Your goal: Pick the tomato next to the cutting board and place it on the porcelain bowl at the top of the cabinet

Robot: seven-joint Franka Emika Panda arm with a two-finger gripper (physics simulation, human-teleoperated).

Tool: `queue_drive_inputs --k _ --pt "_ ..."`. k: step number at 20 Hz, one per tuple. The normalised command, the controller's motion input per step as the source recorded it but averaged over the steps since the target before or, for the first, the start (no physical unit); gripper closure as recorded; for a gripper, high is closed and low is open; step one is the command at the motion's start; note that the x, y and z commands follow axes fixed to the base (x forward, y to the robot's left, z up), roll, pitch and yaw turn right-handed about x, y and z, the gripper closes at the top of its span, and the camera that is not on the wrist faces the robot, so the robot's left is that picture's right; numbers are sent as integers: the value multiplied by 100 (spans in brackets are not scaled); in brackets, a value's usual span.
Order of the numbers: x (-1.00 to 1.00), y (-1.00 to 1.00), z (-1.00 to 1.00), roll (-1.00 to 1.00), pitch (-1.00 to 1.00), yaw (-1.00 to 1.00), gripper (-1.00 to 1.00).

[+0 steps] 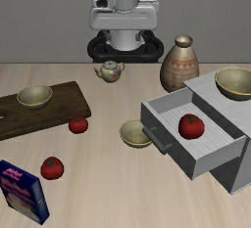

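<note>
Item: tomato (78, 125), red, lay on the table (108, 193) just beside the cutting board (59, 110), at the board's corner toward the exterior view's right; not lifted. Destination: porcelain bowl (235, 83), nothing seen in it, stood on top of the cabinet (201, 90) at the exterior view's right. Task judged not begun: grasp, carry and placement all remained. The arm (123, 17) stood drawn up over its base, well apart from the tomato; whether the gripper was wide or narrow could not be told. Other holdings: a second tomato (52, 167) near a blue box (25, 191); a third tomato (191, 126) in the cabinet's open drawer (211, 156); a small bowl (34, 97) on the board; a table bowl (135, 133) between board and drawer; a teapot (110, 71); a ribbed jug (179, 64) beside the cabinet. Obstructions, by judgement: the look-alike tomatoes invited a wrong pick, and the table bowl and open drawer lay along the way to the cabinet top.
</note>
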Motion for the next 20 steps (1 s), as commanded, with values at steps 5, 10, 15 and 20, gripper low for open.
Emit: queue_drive_inputs --k 5,10,15,20 --pt "0 -100 0 0 0 0 -100" --pt "0 -100 0 0 0 0 -100" --pt "80 -20 0 0 0 0 -100" --pt "100 0 0 0 0 0 -100"
